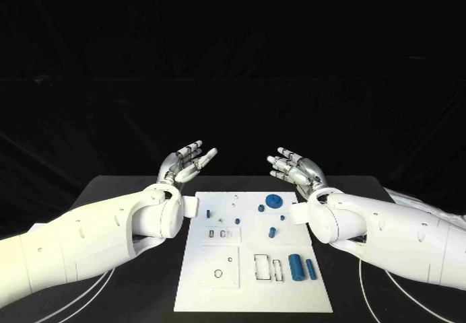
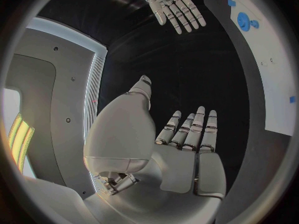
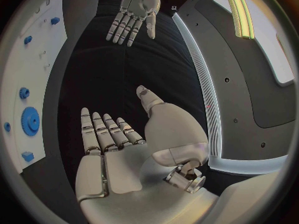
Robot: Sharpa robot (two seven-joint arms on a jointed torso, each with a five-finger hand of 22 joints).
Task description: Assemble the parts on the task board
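Both hands up, left hand [image 1: 187, 161] and right hand [image 1: 295, 168] spread, holding nothing, beyond the board [image 1: 219, 282]; a careless descent could scatter the small blue parts [image 1: 295, 266].

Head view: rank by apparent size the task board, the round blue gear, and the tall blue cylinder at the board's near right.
1. task board, by far
2. blue cylinder
3. blue gear

The cylinder looks clearly bigger than the gear, and the cylinder lies nearer the camera, so their order is plain.

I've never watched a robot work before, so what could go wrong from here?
Both silver hands, left hand and right hand, are open above the table's far end, holding nothing. Reaching back, a forearm might sweep the loose small blue pieces off the white task board. Their smallness may also make them slip when pinched.
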